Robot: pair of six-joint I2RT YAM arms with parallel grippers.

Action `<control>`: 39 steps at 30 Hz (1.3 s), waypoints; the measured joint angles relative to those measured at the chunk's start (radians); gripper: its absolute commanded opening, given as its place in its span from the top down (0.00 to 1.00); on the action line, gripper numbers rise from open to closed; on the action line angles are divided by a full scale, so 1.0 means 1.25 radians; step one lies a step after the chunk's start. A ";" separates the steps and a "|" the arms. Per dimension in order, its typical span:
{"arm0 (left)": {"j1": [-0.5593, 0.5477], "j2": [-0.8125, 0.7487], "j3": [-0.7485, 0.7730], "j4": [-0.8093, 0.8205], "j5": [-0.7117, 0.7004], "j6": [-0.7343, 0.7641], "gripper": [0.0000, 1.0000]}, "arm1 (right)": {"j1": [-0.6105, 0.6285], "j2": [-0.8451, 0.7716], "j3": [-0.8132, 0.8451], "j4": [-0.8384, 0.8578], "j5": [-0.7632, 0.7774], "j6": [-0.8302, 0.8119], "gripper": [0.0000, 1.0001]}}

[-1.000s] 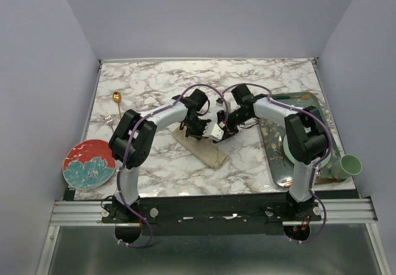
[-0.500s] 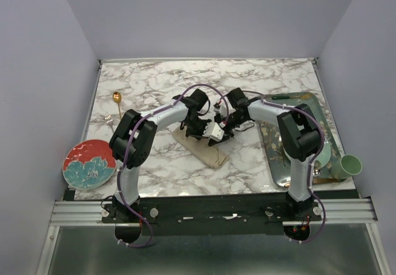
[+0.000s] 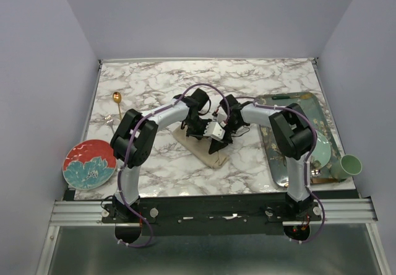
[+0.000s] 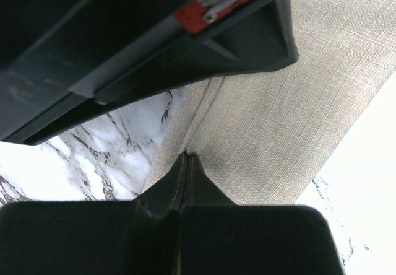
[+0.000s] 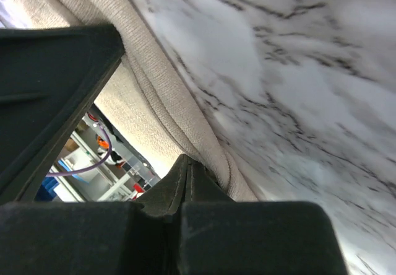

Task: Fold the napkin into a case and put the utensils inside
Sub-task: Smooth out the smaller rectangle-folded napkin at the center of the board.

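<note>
Rightward, a tray (image 3: 307, 104) holds a plate (image 3: 322, 154); the napkin (image 3: 211, 155) lies apart.

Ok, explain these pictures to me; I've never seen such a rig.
A left arm and a right arm, both robots, stand at the near edge of a marble table. The wide picture looks down from above and behind them; the other two come from a camera on each wrist, looking past its own fingers. On the table lie a beige napkin in the middle, a gold spoon and fork at far left, a red plate, a tray and green cup at right. The left gripper and right gripper are shut on the napkin.
</note>
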 measured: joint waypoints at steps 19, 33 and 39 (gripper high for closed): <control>0.003 0.002 0.004 0.008 0.004 -0.007 0.94 | -0.001 -0.047 0.043 -0.097 0.091 -0.085 0.79; 0.021 -0.003 0.004 0.012 0.021 -0.034 0.94 | -0.013 -0.070 0.112 -0.087 0.142 -0.212 0.39; 0.022 -0.003 0.004 0.017 0.020 -0.045 0.94 | -0.012 -0.023 0.131 -0.051 0.109 -0.204 0.42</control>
